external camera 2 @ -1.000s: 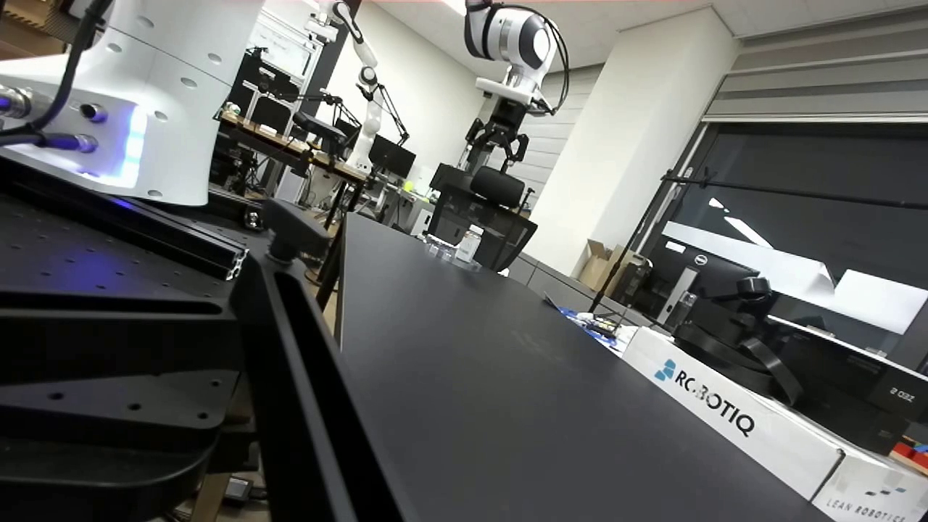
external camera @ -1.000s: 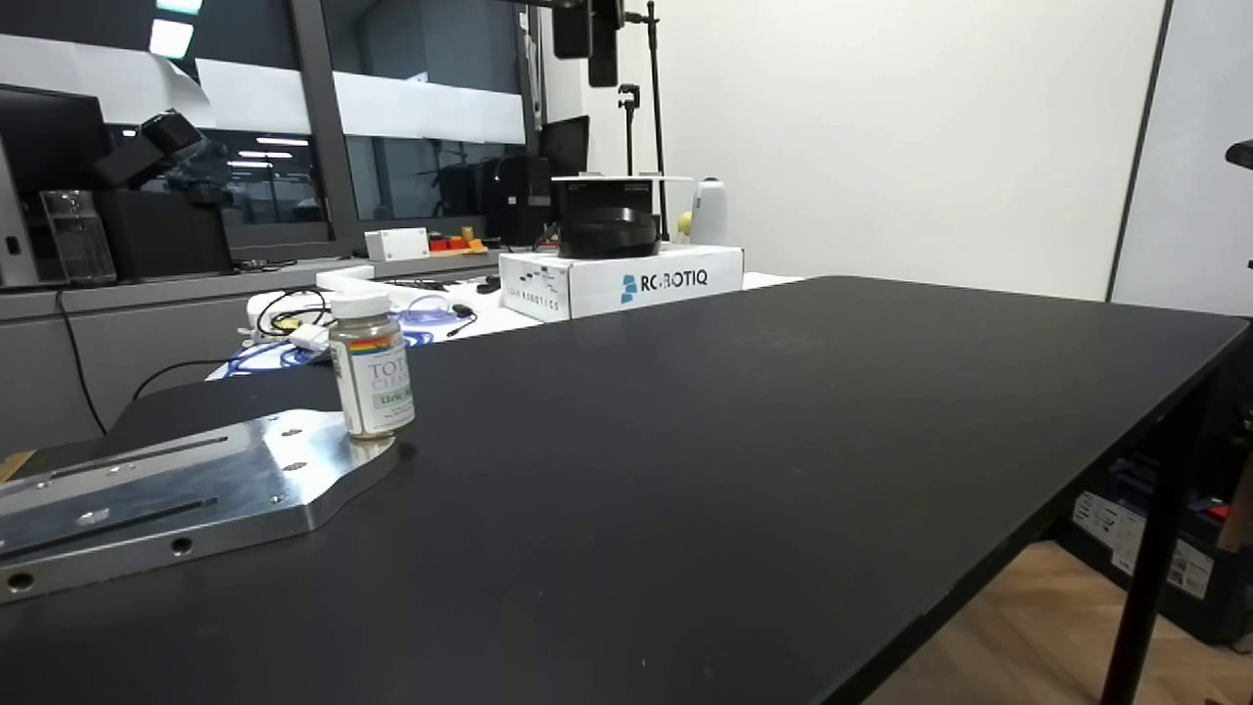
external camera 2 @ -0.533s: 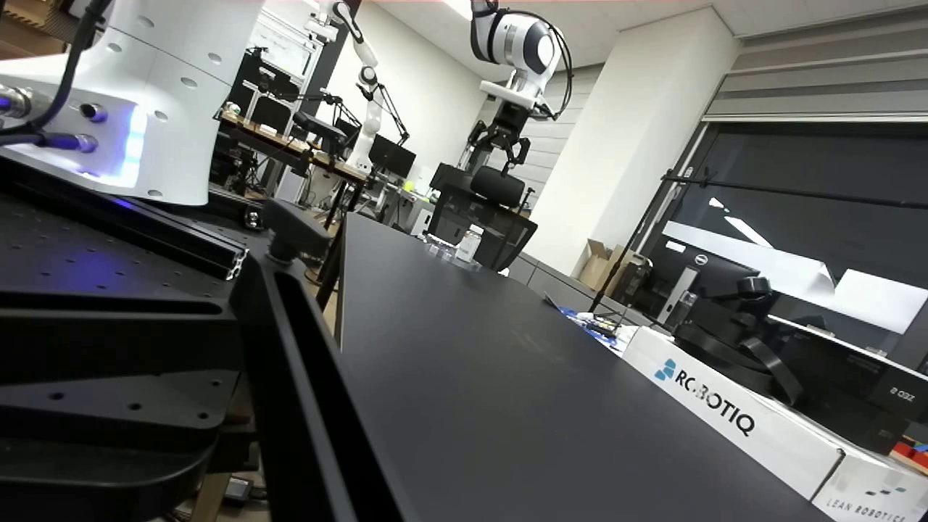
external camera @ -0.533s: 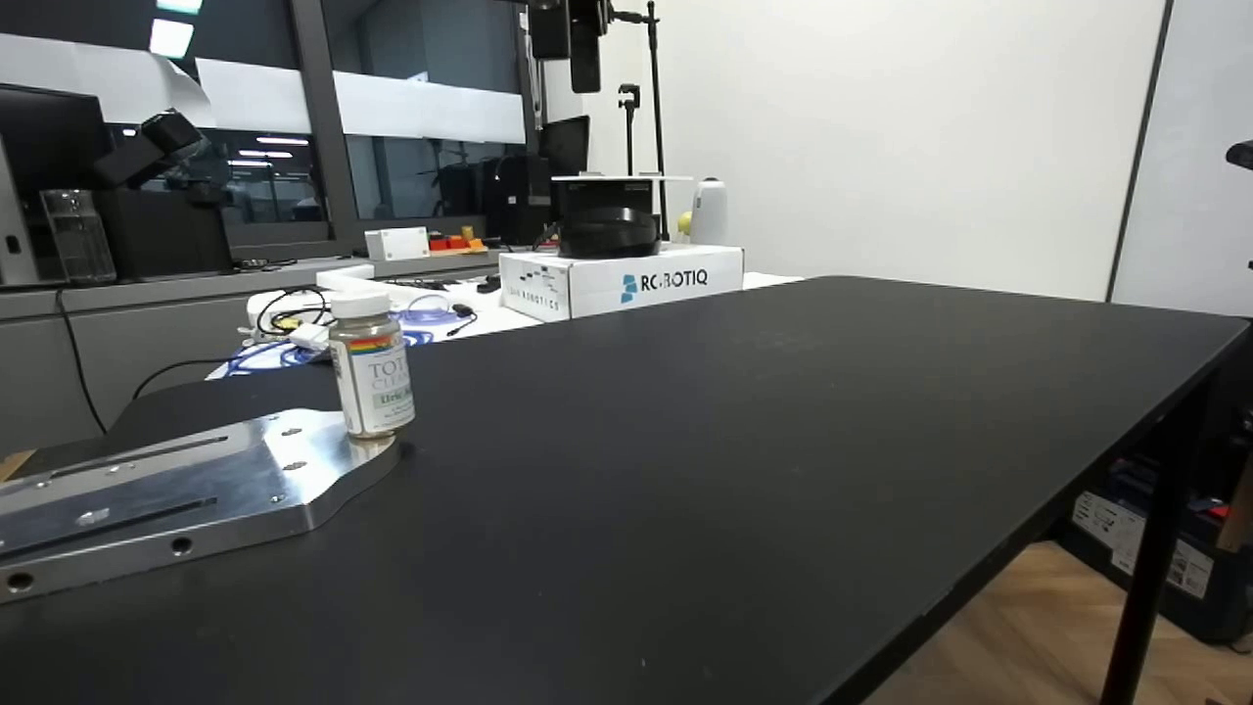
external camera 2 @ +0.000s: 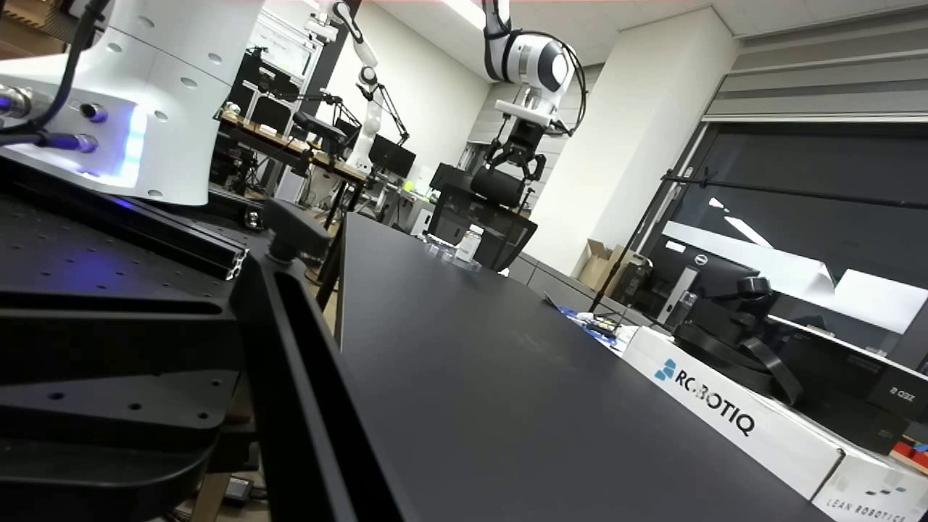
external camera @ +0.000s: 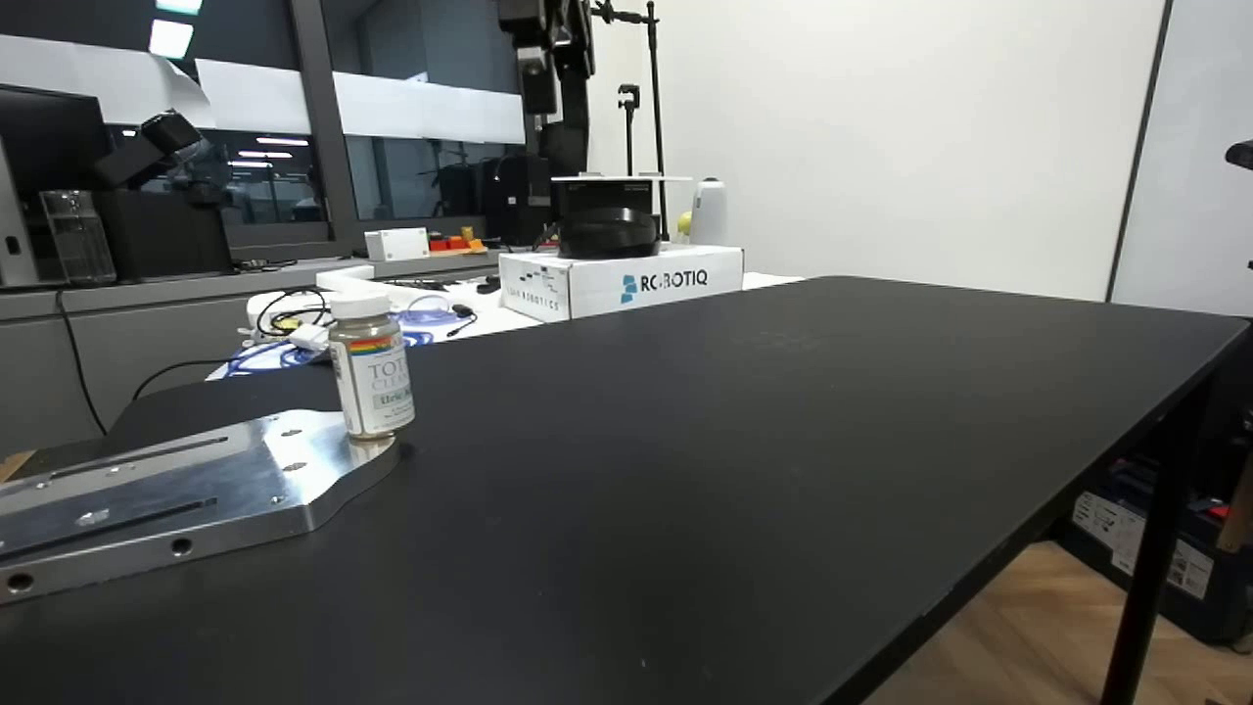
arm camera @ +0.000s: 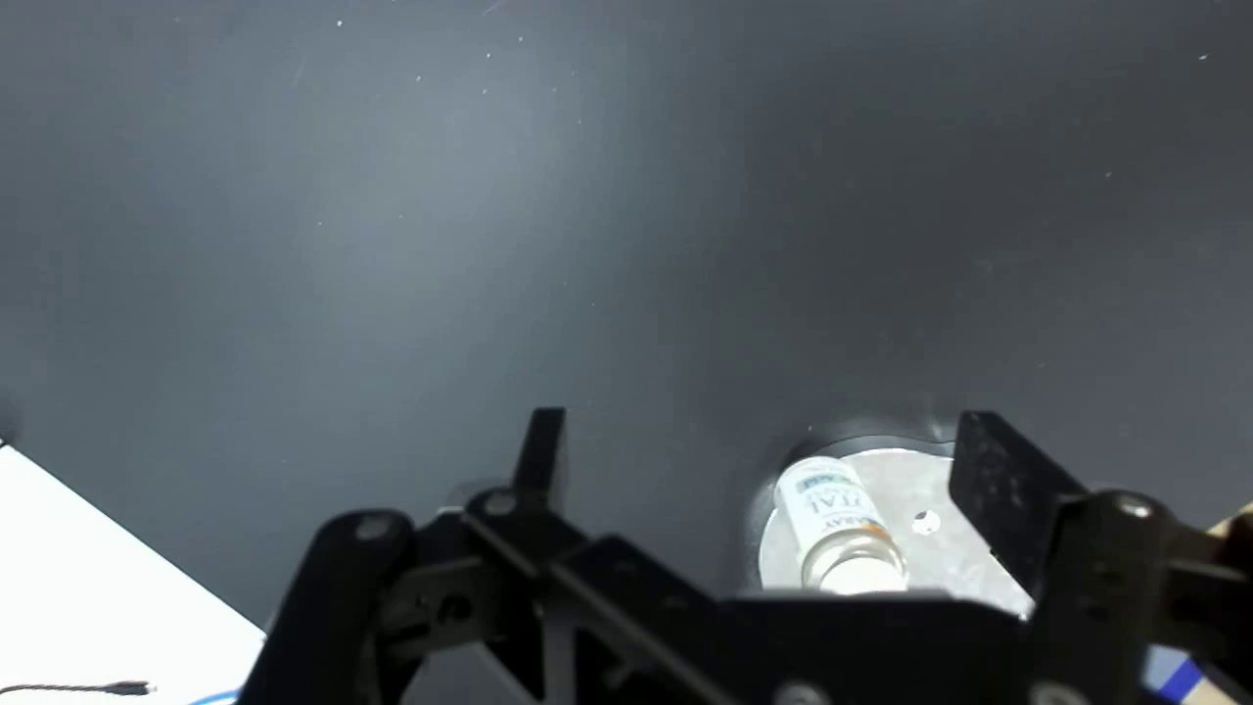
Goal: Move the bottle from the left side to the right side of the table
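- Bottle (external camera: pixel 374 367) is standing upright on the end of the flat silver plate (external camera: pixel 259 460), left part of the frame in an exterior view, so no carrying done yet imo.
- Gripper (arm camera: pixel 765 441) has its fingers spread wide, holding nothing, and it hangs well above the table (external camera: pixel 744 470).
- Step in hand looks like lining up for the grab. In the wrist view the bottle sits low and right of centre, nearer the finger on that side, so the operator would want it centred before going down.
- Straight down and a gentle pinch below the cap seems safest; stopping shy of the plate and lifting clear before heading right should avoid a scrape.
- On the bottle: big "TOT", "CLEA" under it, then maybe "Uric" on the green strip; the rest wraps out of sight.
- White box (external camera 2: pixel 732 413) says "ROBOTIQ" (a letter or two scuffed) and "LEAN ROBOTICS" on the end, bottom right corner.
- Black box (external camera 2: pixel 877 399) above it reads "ZED 2" upside down, pretty sure.
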Robot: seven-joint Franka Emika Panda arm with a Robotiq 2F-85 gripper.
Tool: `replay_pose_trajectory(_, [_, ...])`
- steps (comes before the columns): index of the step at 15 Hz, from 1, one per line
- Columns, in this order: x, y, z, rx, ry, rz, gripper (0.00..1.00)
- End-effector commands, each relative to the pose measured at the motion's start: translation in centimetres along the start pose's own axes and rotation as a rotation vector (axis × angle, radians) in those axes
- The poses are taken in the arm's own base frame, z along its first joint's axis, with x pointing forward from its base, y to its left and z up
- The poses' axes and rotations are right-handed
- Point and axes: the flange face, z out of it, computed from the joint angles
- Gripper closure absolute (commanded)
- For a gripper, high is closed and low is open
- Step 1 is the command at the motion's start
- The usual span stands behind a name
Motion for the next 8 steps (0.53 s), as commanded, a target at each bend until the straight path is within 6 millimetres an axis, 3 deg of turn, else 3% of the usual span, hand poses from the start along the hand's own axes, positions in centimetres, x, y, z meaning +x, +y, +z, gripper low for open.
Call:
replay_pose_trajectory(1, [4.3, 0.6, 1.3, 0.008, -0.009, -0.01, 0.0])
replay_pose_trajectory(8, [9.4, -5.8, 5.0, 0.039, -0.04, -0.129, 0.0])
